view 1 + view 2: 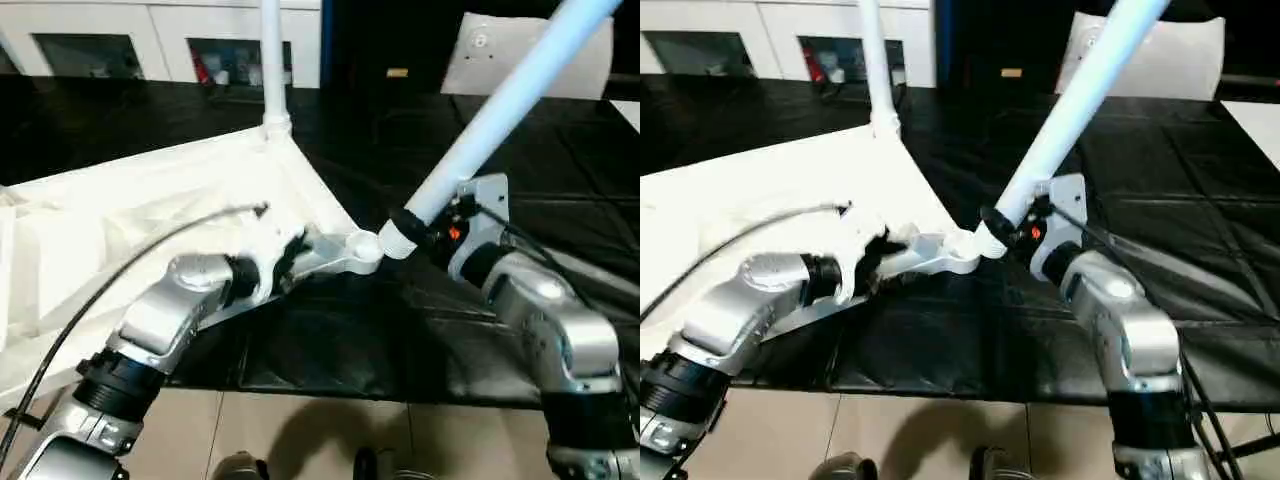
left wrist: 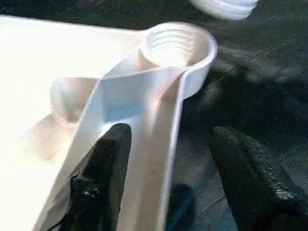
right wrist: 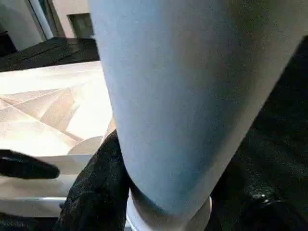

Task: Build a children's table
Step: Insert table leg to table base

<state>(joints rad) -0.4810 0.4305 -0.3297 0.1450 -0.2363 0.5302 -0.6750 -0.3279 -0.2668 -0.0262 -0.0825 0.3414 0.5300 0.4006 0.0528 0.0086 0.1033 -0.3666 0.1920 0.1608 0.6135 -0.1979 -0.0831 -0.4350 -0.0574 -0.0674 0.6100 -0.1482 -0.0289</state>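
Observation:
The white table top (image 1: 150, 220) lies underside up on the black-covered surface. One white leg (image 1: 272, 60) stands upright in its far corner socket. My left gripper (image 1: 285, 262) is open and straddles the top's rim just behind the near corner socket (image 2: 175, 45), one finger (image 2: 103, 178) against the rim's inner side and the other finger (image 2: 250, 178) apart from it outside. My right gripper (image 1: 420, 225) is shut on a second leg (image 1: 510, 95), which tilts up to the right. That leg's ribbed lower end (image 1: 395, 240) sits right beside the near socket (image 1: 362, 245).
A white cabinet (image 1: 90, 45) with dark glass-fronted compartments runs along the back. A white panel (image 1: 480, 50) leans at the back right. Black sheeting (image 1: 560, 170) covers the surface to the right. A black cable (image 1: 130, 260) arcs over my left forearm. Tiled floor (image 1: 300, 430) lies below the front edge.

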